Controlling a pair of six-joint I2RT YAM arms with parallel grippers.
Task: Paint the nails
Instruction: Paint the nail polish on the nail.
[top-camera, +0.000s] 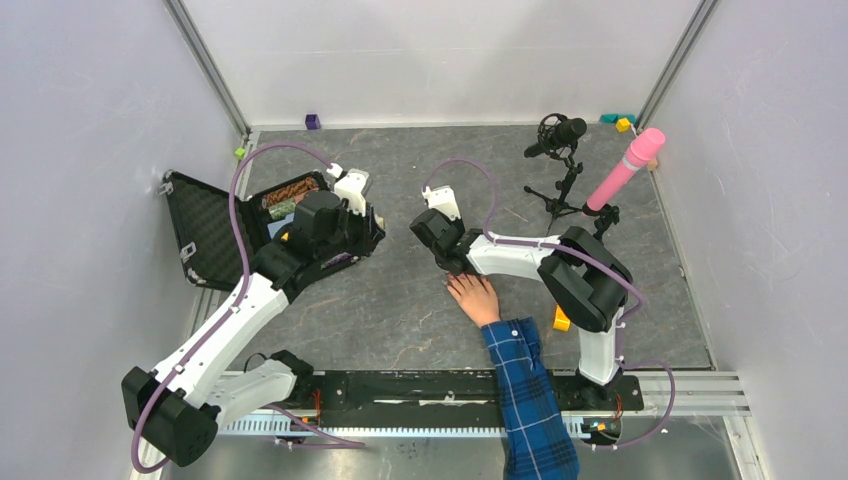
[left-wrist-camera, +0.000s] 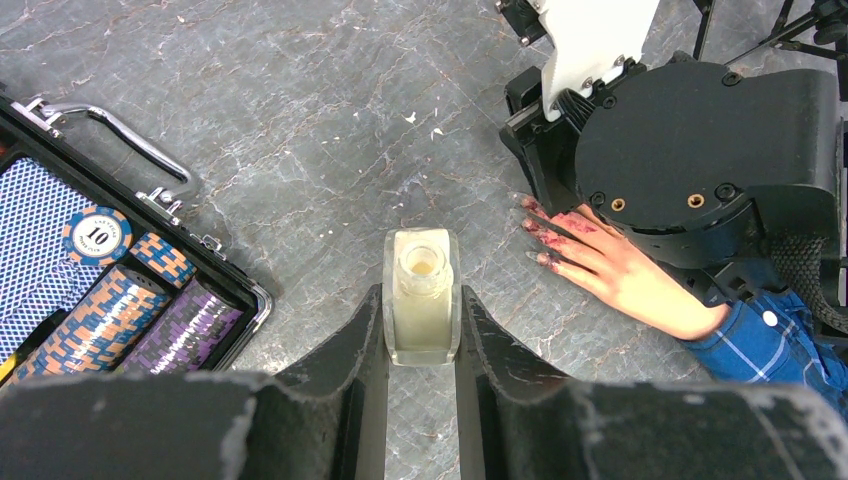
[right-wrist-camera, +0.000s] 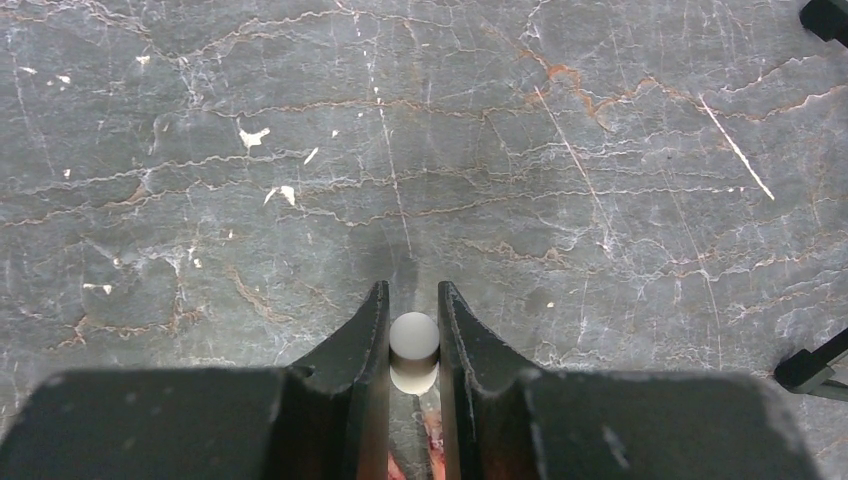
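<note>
Left gripper (left-wrist-camera: 421, 300) right up close, and its two black fingers are clamped on a small pale bottle (left-wrist-camera: 421, 325), one on each side. The bottle is upright with its open neck facing the lens. Off to the side, a hand (left-wrist-camera: 615, 268) lies flat on the grey marbled table (left-wrist-camera: 330, 130), palm down, with a blue plaid sleeve (left-wrist-camera: 775, 335) running toward the near edge. And there are the nails (left-wrist-camera: 531, 225): tiny and dark pink, with pink smeared on the skin around them too. They're on the fingertips that show from under the right arm's black wrist, near the bottle but clear of it.

Over to the right gripper (right-wrist-camera: 411, 292): jaws narrow, pinching a little round white cap (right-wrist-camera: 414, 338) between them, seen end-on. Just beneath the cap a sliver of pink-red shows between the fingers, too little to say what it is. Contact with any nail is hidden in every view.

From above, the hand rests between the two arms, the right arm bent over its fingers. On the left an open black case (top-camera: 205, 225) holds stacks of poker chips (left-wrist-camera: 110, 310), near the left gripper. At the far right a microphone (top-camera: 557, 133) and a pink cylinder (top-camera: 627, 168) stand on small stands.
</note>
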